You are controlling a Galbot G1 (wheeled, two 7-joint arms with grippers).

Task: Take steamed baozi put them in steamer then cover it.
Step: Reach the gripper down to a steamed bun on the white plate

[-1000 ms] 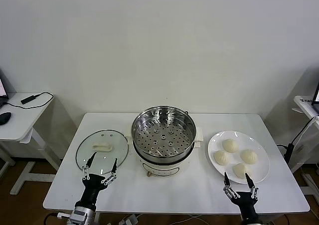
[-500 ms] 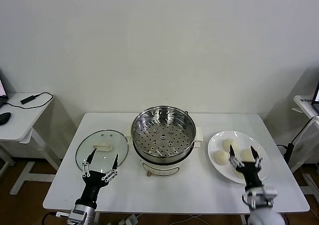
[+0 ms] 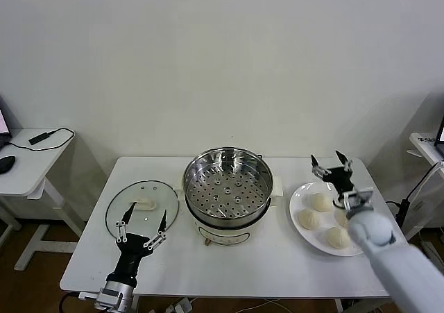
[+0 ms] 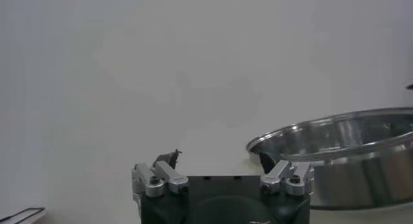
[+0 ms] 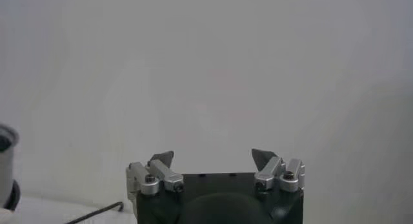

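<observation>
Since a second ago right gripper has climbed from the table's near edge, now above the far rim of the flat white plate, fingers wide, empty. Left gripper waits at the clear glass lid, also wide. Four off-white dough buns look soft, light, easily dented: grip the flanks gently. Right arm overlaps one bun. Shiny perforated steel steamer stands mid-table, holding none.

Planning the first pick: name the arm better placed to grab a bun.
Right. The right gripper hangs open just beyond the plate holding four baozi; the left gripper sits over the cover, across the steamer.
</observation>
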